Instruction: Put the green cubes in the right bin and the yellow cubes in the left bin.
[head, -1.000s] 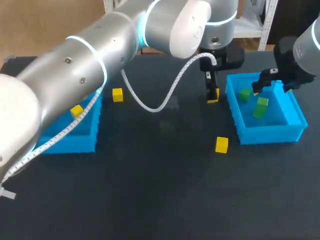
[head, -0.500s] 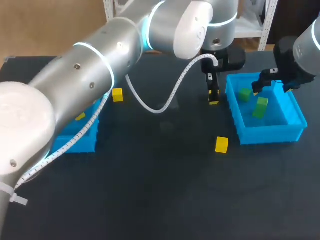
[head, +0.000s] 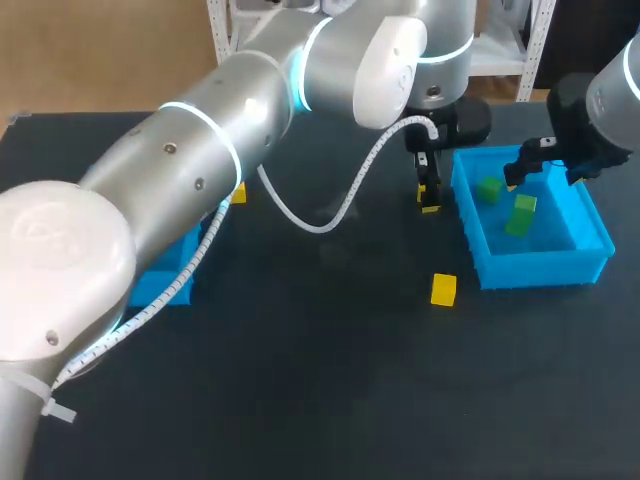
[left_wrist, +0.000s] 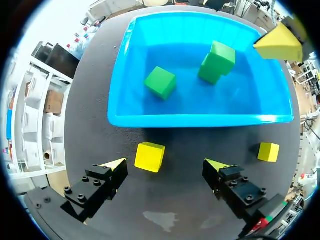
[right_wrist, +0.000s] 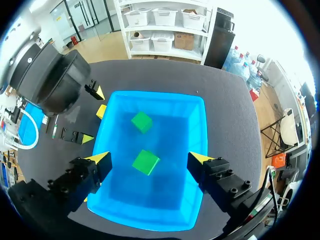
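Note:
My left gripper is open and hangs over a yellow cube that lies between its fingers, nearer one finger, just outside the right blue bin. In the head view this left gripper stands at that yellow cube by the right bin's wall. Green cubes lie inside the bin. My right gripper is open above the bin, over the green cubes. Another yellow cube lies on the table in front of the bin.
The left blue bin shows only partly under my left arm, which crosses the whole table. A third yellow cube peeks out behind that arm. A white cable loops down from the arm.
My left arm's long link has swung to the right and now hides the left bin's inside. Its gripper has shifted slightly over the yellow cube. The right arm has not moved.

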